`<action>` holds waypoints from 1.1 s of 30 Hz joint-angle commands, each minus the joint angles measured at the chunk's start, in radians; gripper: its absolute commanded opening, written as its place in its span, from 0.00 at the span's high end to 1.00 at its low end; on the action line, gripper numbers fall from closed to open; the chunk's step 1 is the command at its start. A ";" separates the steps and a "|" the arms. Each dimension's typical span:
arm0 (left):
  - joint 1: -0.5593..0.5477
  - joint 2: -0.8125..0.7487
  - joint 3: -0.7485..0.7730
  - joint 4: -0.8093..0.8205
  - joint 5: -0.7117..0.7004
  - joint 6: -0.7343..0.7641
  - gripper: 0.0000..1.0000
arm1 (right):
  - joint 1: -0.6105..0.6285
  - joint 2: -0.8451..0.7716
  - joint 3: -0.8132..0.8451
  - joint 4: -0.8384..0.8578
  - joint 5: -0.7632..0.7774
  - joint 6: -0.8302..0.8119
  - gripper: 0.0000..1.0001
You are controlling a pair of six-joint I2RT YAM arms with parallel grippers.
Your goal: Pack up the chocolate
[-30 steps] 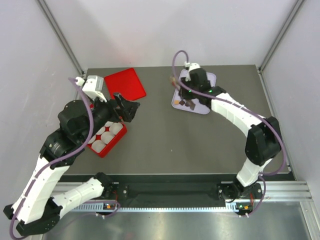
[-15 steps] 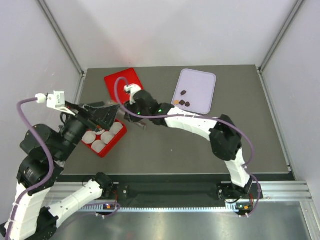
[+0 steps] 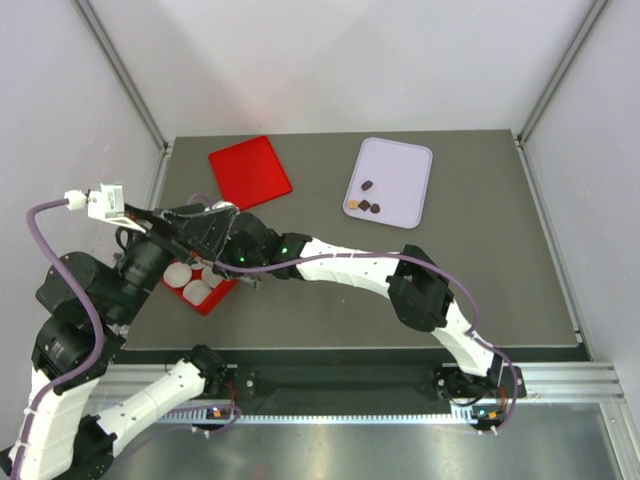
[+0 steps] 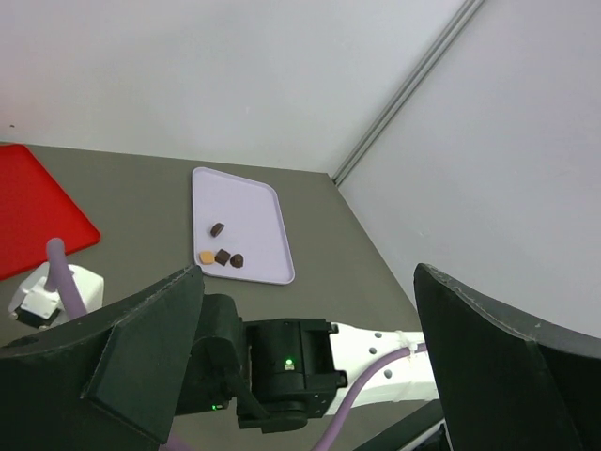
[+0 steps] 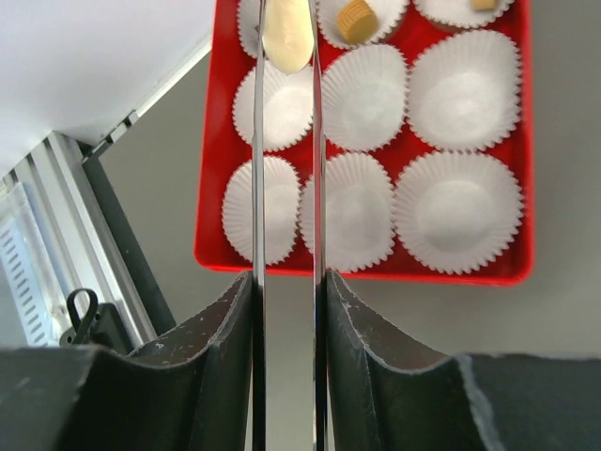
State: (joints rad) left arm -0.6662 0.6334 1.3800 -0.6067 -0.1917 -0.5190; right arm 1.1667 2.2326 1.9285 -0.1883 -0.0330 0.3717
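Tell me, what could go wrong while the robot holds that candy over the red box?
1. The right end effector pinches the pale chocolate piece only between thin fingertips. It might slip and land between the paper cups instead of inside one.
2. The open left end effector hangs close above the right arm at the red box. They could bump.
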 commanded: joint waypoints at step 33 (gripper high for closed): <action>0.000 -0.008 -0.013 0.038 -0.005 0.022 0.01 | 0.082 0.110 0.147 -0.005 0.007 -0.033 0.60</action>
State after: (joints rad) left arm -0.6662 0.6308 1.3705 -0.6060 -0.1989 -0.5030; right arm 1.2308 2.3508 2.0087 -0.2325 -0.0353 0.3553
